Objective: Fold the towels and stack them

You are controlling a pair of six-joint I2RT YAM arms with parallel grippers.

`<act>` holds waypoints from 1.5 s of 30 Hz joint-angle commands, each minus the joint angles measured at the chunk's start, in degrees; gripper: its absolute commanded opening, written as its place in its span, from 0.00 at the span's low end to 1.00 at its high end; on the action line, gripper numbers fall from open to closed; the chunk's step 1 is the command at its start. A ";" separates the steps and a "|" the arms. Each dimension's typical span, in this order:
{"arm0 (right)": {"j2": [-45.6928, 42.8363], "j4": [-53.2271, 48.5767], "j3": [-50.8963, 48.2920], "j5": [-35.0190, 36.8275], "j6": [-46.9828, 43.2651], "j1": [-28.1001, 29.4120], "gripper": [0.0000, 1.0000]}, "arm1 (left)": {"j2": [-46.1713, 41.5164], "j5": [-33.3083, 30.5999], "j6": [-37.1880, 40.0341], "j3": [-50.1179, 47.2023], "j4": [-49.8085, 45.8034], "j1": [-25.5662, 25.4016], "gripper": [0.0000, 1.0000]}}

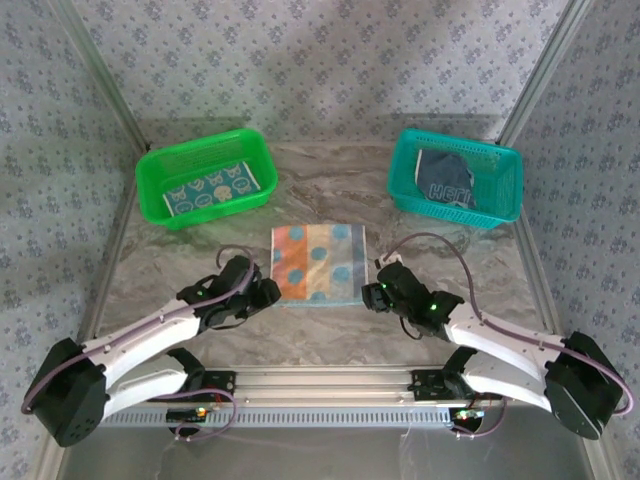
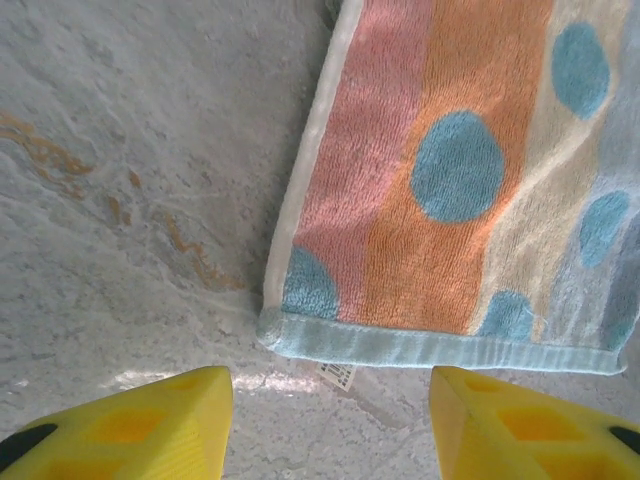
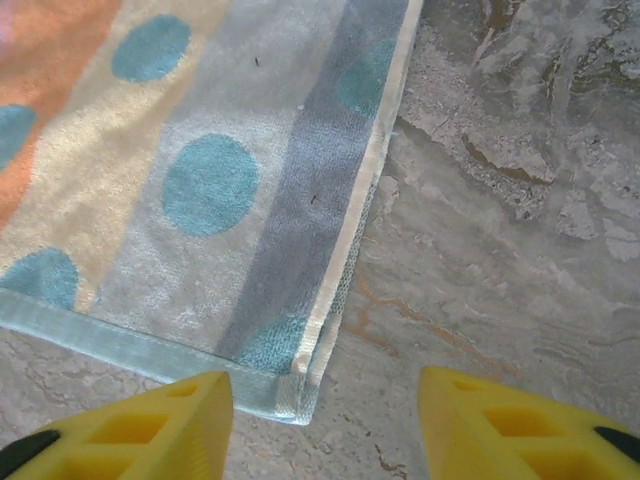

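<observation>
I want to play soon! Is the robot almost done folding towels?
Done: the dotted towel lies flat on the table, seemingly folded double; a cartoon towel lies flat in the green basket. In hand: nothing; left pincer and right pincer hang open at the dotted towel's near corners. Left: the dark towel crumpled in the teal basket, then stacking.

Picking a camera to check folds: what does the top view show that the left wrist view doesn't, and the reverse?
Top view: a green basket holding a teal towel, a teal basket holding a dark towel, and the right gripper. Left wrist view: a label under the hem of the striped towel. Both: that towel on the marble table, the left gripper open at its near-left corner.
</observation>
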 commanded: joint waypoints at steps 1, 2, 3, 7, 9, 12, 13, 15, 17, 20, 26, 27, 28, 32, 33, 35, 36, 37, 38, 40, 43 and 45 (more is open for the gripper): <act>0.73 -2.04 -0.37 -1.97 6.35 -0.29 0.45 | -0.50 -2.91 3.61 0.93 -2.64 0.15 0.52; 1.56 -1.87 -0.41 -3.37 7.63 -0.50 0.41 | -0.04 -2.23 5.15 0.99 -1.91 0.59 0.52; 2.62 -1.21 -0.51 -4.95 9.98 -0.77 0.39 | 0.79 -1.49 6.62 1.16 -1.45 1.13 0.51; 7.12 3.33 -0.14 -7.67 13.64 -1.30 0.33 | 4.93 0.46 11.00 1.85 1.43 2.47 0.44; 9.69 4.21 0.15 -8.23 15.42 -1.93 0.30 | 7.30 1.10 12.96 2.62 2.95 2.62 0.40; 12.98 4.64 0.64 -8.93 16.81 -2.65 0.32 | 9.85 1.70 14.80 4.35 4.11 2.83 0.35; 13.76 4.77 0.78 -9.10 16.81 -2.70 0.34 | 10.34 1.64 15.27 4.88 4.24 2.84 0.34; 14.91 5.13 1.13 -9.12 17.10 -2.75 0.35 | 10.99 1.57 16.09 6.13 4.87 2.82 0.29; 15.65 5.59 1.56 -9.24 17.14 -2.75 0.36 | 11.71 1.31 16.70 7.44 4.95 2.86 0.28; 16.69 5.44 2.85 -9.64 16.77 -2.75 0.37 | 13.59 1.69 17.49 9.09 5.17 2.83 0.23; 18.89 5.15 3.29 -9.37 16.97 -2.76 0.42 | 17.22 3.61 17.41 9.67 7.49 2.81 0.21; 19.30 5.30 3.03 -9.59 17.06 -2.75 0.41 | 17.53 3.76 17.16 9.58 7.86 2.70 0.21; 19.54 5.46 2.89 -9.74 17.07 -2.70 0.40 | 17.74 3.94 17.01 9.54 8.16 2.75 0.21; 19.36 4.54 1.81 -9.50 17.08 -2.70 0.25 | 18.16 4.23 16.85 9.27 8.55 2.78 0.21; 18.91 4.21 1.42 -9.47 17.08 -2.75 0.20 | 18.09 4.19 16.81 9.21 8.43 2.77 0.21; 17.62 3.36 0.81 -9.22 17.06 -2.76 0.17 | 17.90 4.32 16.81 9.32 8.29 2.75 0.21; 16.66 2.75 0.62 -9.00 16.99 -2.74 0.15 | 17.78 4.43 16.85 9.46 8.37 2.62 0.21; 15.79 1.93 0.56 -8.65 16.78 -2.71 0.13 | 17.64 4.43 16.87 9.62 8.22 2.63 0.21; 14.83 0.66 0.73 -8.29 16.51 -2.75 0.13 | 17.59 4.64 16.83 9.96 8.20 2.61 0.21; 12.72 -1.69 1.60 -8.06 15.85 -2.69 0.20 | 17.99 5.18 16.76 10.96 8.36 2.36 0.21; 9.93 -7.07 4.47 -5.44 14.18 -2.14 0.43 | 19.97 5.26 16.58 12.74 9.10 1.61 0.20; 9.22 -7.75 6.09 -4.88 11.98 -2.12 0.42 | 22.43 5.44 15.98 14.04 9.70 1.46 0.16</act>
